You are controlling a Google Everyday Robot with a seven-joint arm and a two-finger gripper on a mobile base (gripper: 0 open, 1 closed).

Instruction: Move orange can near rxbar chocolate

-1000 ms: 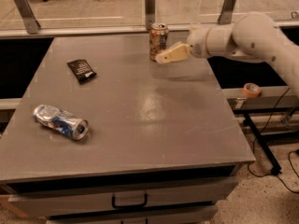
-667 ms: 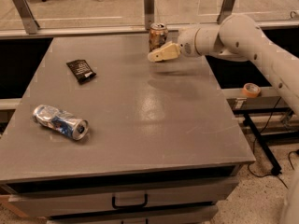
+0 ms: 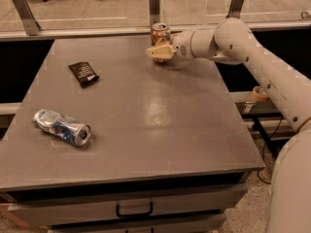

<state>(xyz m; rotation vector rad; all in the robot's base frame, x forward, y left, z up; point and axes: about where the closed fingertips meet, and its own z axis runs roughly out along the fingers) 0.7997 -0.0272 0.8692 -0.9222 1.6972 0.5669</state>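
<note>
The orange can (image 3: 160, 33) stands upright at the far edge of the grey table (image 3: 146, 130), a little right of the middle. My gripper (image 3: 158, 52) reaches in from the right and sits at the can's lower half, covering it from the front. The rxbar chocolate (image 3: 83, 73), a flat black wrapper with white print, lies on the far left part of the table, well to the left of the can and the gripper.
A crushed silver-blue can (image 3: 61, 126) lies on its side near the table's left front. A low rail and glass panel posts (image 3: 154, 6) run behind the far edge. Drawers with a handle (image 3: 133, 209) sit under the front edge.
My gripper has moved left from beside the orange can until it sits over the can's lower half. The can has shifted slightly left; the wrapper and the crushed can have not moved.
</note>
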